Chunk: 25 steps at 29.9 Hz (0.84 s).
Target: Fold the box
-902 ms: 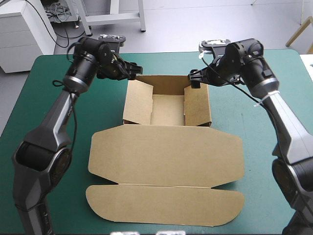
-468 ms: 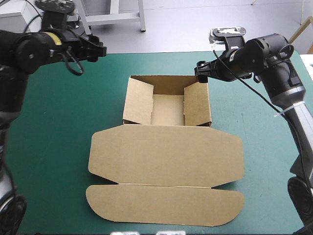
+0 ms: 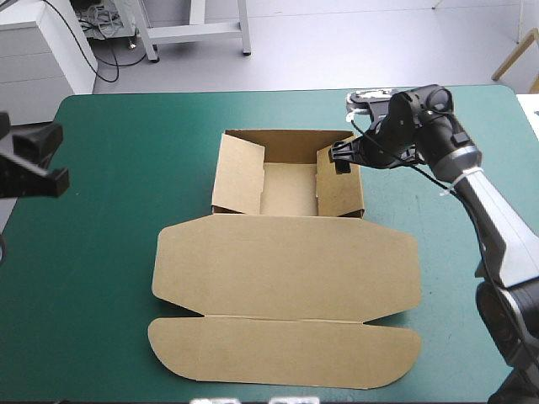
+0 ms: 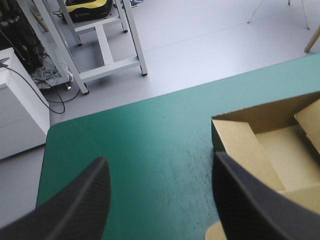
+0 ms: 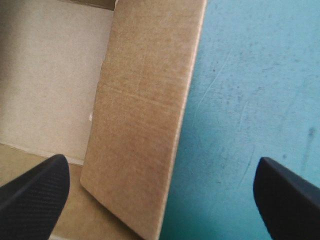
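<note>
Box [image 3: 286, 261], right wall just under right gripper [image 5: 160, 167]

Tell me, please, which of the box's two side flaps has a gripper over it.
The flap nearer the table's right edge: the open right gripper has it between its fingers; the opposite flap stands alone.

Left gripper [image 3: 59, 156] cut by the high view's edge — perhaps blurred, box [image 4: 265, 145] cropped in both wrist views
</note>
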Each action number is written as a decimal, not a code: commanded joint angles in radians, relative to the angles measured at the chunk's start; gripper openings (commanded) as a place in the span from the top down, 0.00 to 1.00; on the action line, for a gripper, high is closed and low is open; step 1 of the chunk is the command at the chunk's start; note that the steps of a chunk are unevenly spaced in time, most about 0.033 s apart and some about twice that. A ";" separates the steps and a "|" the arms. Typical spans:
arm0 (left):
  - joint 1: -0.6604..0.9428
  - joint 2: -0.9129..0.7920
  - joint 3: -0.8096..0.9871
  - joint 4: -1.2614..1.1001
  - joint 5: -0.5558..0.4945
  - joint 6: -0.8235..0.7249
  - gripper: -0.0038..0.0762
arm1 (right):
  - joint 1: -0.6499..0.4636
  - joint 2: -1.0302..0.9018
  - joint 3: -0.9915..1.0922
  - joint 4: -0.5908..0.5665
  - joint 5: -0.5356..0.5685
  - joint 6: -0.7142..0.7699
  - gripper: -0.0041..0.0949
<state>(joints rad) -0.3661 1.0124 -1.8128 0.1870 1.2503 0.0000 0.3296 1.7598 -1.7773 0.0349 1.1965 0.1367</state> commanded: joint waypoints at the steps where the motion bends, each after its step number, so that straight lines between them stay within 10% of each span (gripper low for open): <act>1: -0.002 -0.100 0.139 0.005 0.045 0.000 0.46 | -0.007 0.021 -0.019 0.012 -0.063 0.001 0.03; 19: -0.002 -0.281 0.529 0.006 0.045 -0.078 0.46 | -0.007 0.168 -0.019 0.021 -0.069 -0.003 0.04; 22: -0.002 -0.281 0.529 0.006 0.045 -0.078 0.46 | -0.007 0.168 -0.019 0.021 -0.064 -0.011 0.14; 25: -0.002 -0.281 0.529 0.006 0.045 -0.078 0.46 | -0.007 0.168 -0.019 0.021 -0.054 -0.016 0.45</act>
<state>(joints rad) -0.3661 0.7278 -1.2634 0.1900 1.2512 -0.0656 0.3296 1.9824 -1.7729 0.0567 1.1441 0.1335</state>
